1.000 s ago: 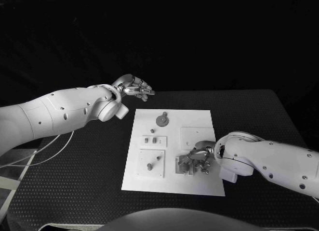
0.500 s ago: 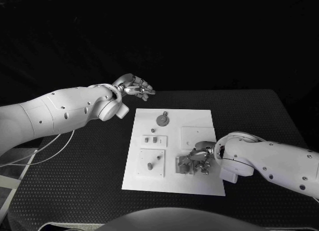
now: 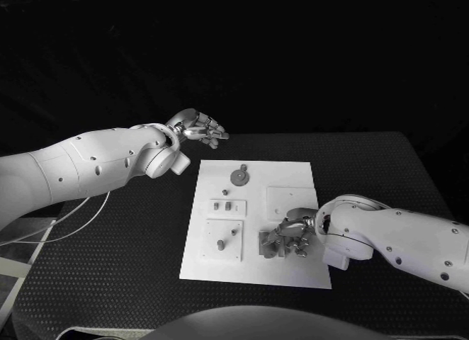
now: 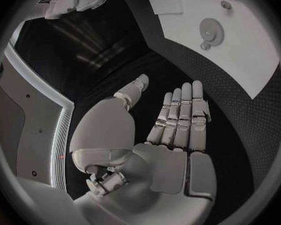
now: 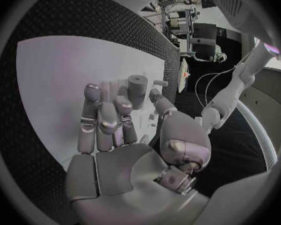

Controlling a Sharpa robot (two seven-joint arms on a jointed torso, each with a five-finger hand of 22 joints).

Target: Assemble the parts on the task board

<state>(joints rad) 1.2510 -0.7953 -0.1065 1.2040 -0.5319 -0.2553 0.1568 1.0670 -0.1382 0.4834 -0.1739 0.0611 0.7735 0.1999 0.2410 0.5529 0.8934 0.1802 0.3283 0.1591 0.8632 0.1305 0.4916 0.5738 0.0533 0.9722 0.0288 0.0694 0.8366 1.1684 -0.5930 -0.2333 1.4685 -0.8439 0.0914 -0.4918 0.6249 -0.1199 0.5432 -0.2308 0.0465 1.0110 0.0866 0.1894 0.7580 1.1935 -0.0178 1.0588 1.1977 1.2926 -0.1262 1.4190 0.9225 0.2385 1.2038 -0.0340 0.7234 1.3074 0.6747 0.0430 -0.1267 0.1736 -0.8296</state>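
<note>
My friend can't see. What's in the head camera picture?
A white task board lies on a black table, with small parts on it. The right robot hand reaches down onto the board; the left robot hand is raised beyond its far corner.

White arms (image 3: 81,170) (dark screw dots) — silver jointed hands (image 3: 199,129).

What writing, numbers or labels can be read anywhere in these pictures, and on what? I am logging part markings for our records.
None can be read.
The task board is plain white, with no print that shows.
The parts on it bear no legible mark.
The left hand and the right hand show no label or number.
</note>
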